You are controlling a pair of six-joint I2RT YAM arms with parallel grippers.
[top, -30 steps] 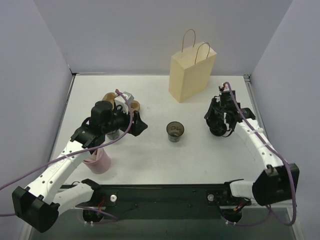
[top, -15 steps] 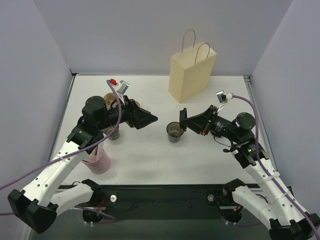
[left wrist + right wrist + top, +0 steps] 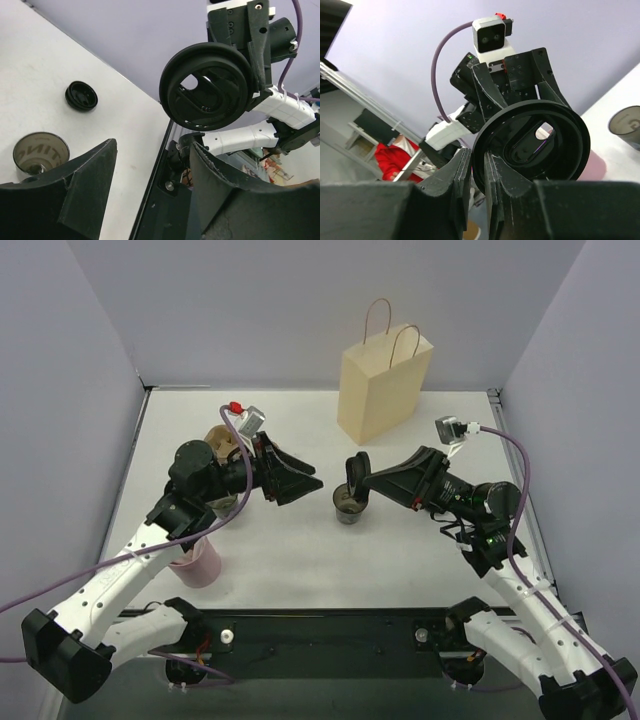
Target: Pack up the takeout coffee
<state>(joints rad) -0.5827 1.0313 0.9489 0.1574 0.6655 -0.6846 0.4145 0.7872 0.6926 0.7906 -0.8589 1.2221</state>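
Note:
The takeout coffee cup [image 3: 350,506] stands open-topped at mid-table, also low on the left in the left wrist view [image 3: 40,152]. Its round dark lid [image 3: 355,472] hangs on edge high above the cup, and my right gripper [image 3: 366,478] is shut on the lid's rim. In the right wrist view the lid [image 3: 520,150] is pinched between the fingers of the right gripper [image 3: 477,155]. My left gripper [image 3: 308,488] is open and empty, just left of the cup, pointing at the lid [image 3: 215,100], which lies beyond its tips [image 3: 154,145].
A tan paper bag [image 3: 385,390] stands at the back. A pink cup [image 3: 197,562] sits near left, under the left arm. The brown pulp tray [image 3: 220,438] lies behind that arm. A small black round piece [image 3: 81,96] lies on the table.
The right arm swung in from the right, carrying the lid over the open cup. The left gripper turned up toward the middle and its fingers narrowed somewhat.

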